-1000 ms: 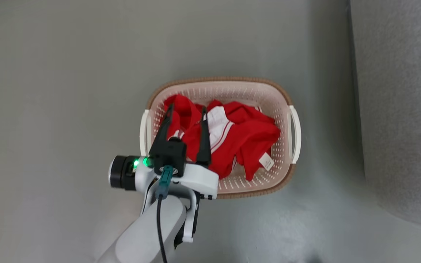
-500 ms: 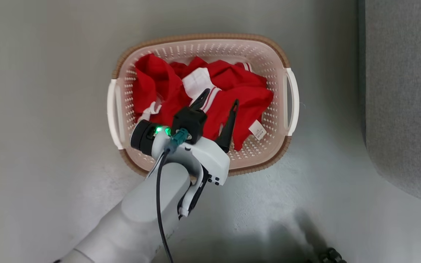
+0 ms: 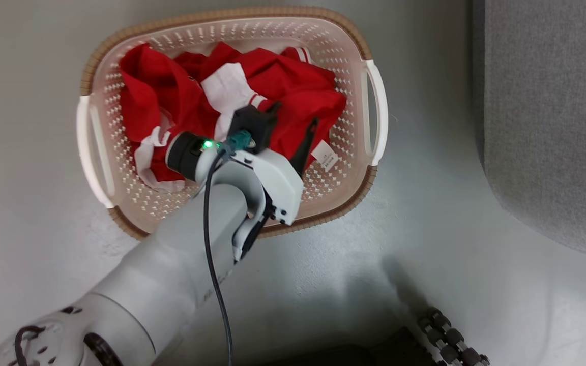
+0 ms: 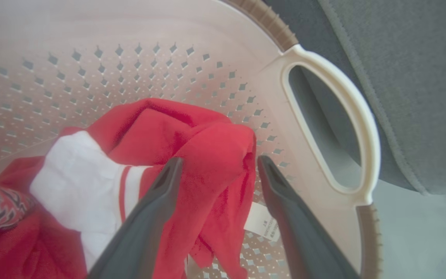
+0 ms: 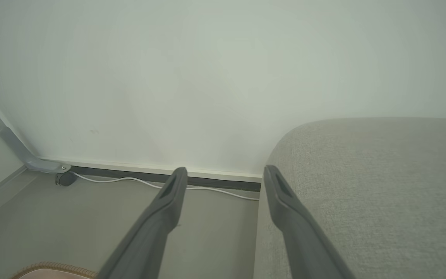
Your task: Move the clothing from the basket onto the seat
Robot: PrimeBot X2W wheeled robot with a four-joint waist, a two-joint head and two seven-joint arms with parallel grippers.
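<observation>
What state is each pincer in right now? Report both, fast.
Left pincer: open, straddling a red fold of the clothing in the basket, not clamped.
Right pincer: open, empty, near the seat.

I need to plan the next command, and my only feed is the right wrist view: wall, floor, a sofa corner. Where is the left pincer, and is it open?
Observer: The left pincer is open and reaches into the basket.
Operator: Is it at the clothing?
Observer: Yes. In the left wrist view a fold of the red clothing sits between its fingers, which stand wide apart and are not pinching it.
Operator: Which way is the seat from the basket?
Observer: In the head view the seat is on the robot's right of the basket, with a strip of bare floor between them.
</observation>
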